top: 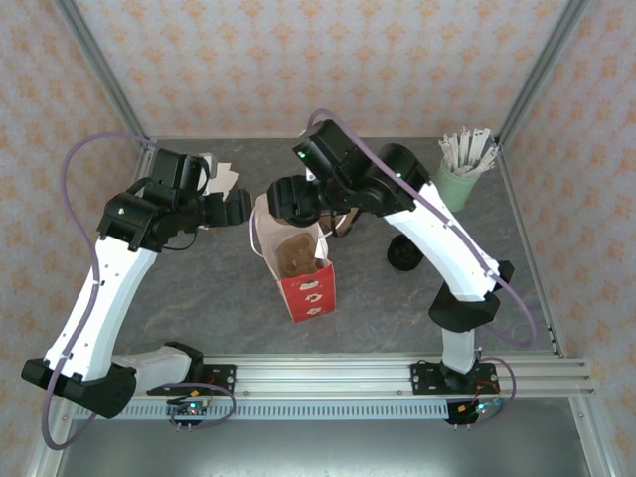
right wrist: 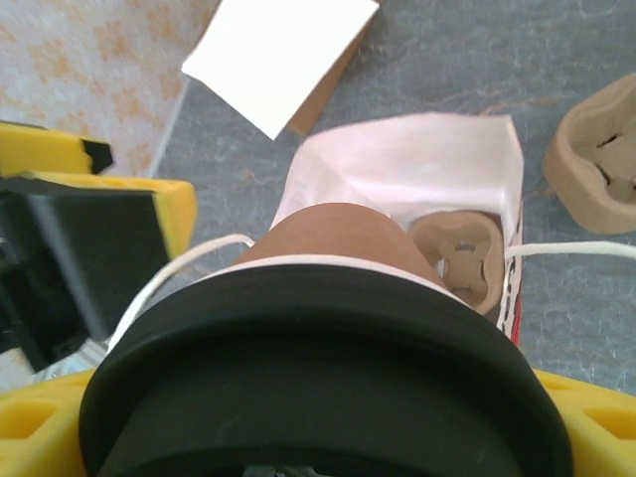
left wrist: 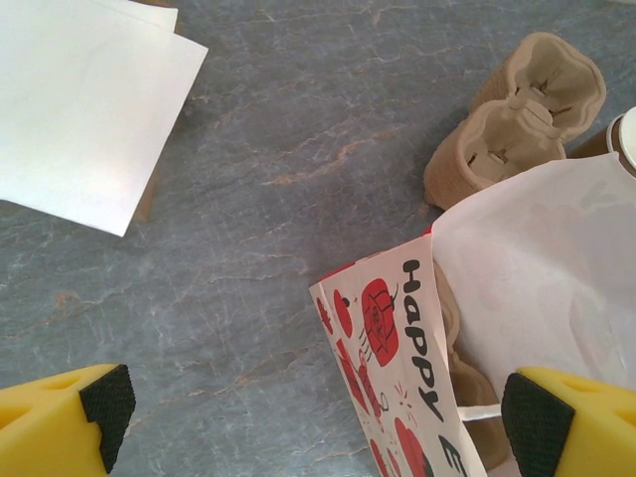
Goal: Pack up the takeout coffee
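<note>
Grey table [top: 199, 288] w/ bag [top: 310, 294], carrier [left wrist: 517, 119], stirrer cup [top: 459, 183]

The left gripper [left wrist: 318, 412] has its two yellow fingers [left wrist: 60, 417] spread wide apart. Between them is a paper bag [left wrist: 388, 338] with red pictures, open and white inside. A brown cup carrier [left wrist: 517, 119] sits just beside the bag. White paper sheets [left wrist: 89, 99] lie well apart from it on the grey worktop [left wrist: 258, 229].

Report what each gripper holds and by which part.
The right gripper holds the takeout coffee at its top, fingers either side of the black lid. The left gripper is open, holding nothing.
</note>
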Action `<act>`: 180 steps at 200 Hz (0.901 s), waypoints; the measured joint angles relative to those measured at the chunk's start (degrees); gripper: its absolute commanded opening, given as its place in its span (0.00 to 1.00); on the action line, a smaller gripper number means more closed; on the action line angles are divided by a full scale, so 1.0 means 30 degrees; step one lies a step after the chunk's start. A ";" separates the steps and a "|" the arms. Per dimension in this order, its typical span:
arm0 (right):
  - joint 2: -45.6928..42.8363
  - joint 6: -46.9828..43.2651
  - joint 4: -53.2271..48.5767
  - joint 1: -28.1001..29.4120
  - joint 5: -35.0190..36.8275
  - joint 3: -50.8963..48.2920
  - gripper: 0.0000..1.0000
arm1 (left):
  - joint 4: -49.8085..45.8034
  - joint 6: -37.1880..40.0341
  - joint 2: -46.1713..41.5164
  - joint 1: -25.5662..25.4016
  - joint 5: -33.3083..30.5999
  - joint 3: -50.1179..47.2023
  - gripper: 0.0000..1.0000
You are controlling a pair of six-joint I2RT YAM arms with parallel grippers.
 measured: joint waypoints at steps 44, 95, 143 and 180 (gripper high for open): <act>0.0503 0.0386 -0.0590 0.0678 0.0058 -0.1377 0.85 | -0.0007 0.0000 -0.0823 0.0000 -0.0561 -0.0044 0.98; 0.0648 0.0517 -0.0838 0.0780 0.0051 -0.3002 0.85 | 0.0022 0.0000 -0.1013 0.0000 -0.0984 -0.0393 1.00; 0.1596 0.0488 -0.0882 0.0780 -0.0102 -0.3461 0.86 | 0.0852 -0.0350 0.0124 0.1399 0.0364 -0.0656 1.00; 0.1785 0.0415 -0.0925 0.0780 -0.0095 -0.4255 0.85 | 0.1996 -0.0503 0.0743 0.2878 0.2936 -0.0714 1.00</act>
